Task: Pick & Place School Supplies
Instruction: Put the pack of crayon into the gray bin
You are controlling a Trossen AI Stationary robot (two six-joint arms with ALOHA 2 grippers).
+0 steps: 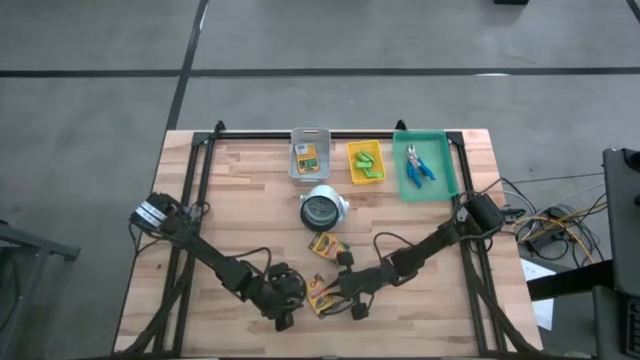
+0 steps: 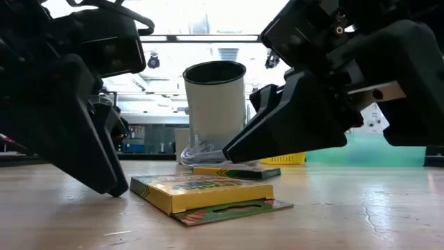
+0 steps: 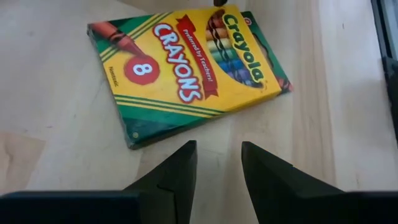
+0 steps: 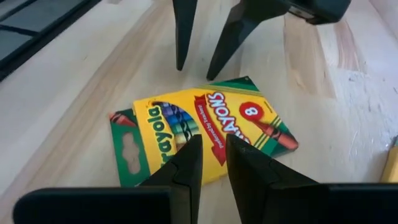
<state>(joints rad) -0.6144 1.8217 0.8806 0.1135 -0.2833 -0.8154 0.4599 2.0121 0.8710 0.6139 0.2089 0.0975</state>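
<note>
Nearest the low camera lies the Crayola crayon box (image 2: 201,192), flat on the wooden table (image 2: 361,208) with its hang tab sticking out; we start from the tools on either side of it. The left gripper (image 3: 217,152) hangs just short of the box, fingers parted by a narrow gap and holding nothing; from it the box sits at twelve o'clock, close but apart, and in the left wrist view its long axis runs aslant across the line of approach, not square to it. The right gripper (image 4: 213,149) comes from the opposite side; its fingers are also narrowly parted and empty, their tips over the box's edge near the tab, though we cannot tell whether they touch it. On the overhead clock, the box (image 1: 322,293) lies at about six o'clock of the table, the left gripper (image 1: 283,318) at its eight and the right gripper (image 1: 352,306) at its four. We judge the right the nearer of the two, so the pick seems its to make, with the fingers opened wider and turned to span the short side.

Outward, a second crayon box (image 1: 327,245) lies at twelve o'clock of the first, with a white cup (image 1: 320,208) upright beyond it; at the far edge stand a grey bin (image 1: 309,152) holding a third crayon box, a yellow bin (image 1: 366,161) of green sticks, and a green tray (image 1: 425,165) with blue-handled tools.
</note>
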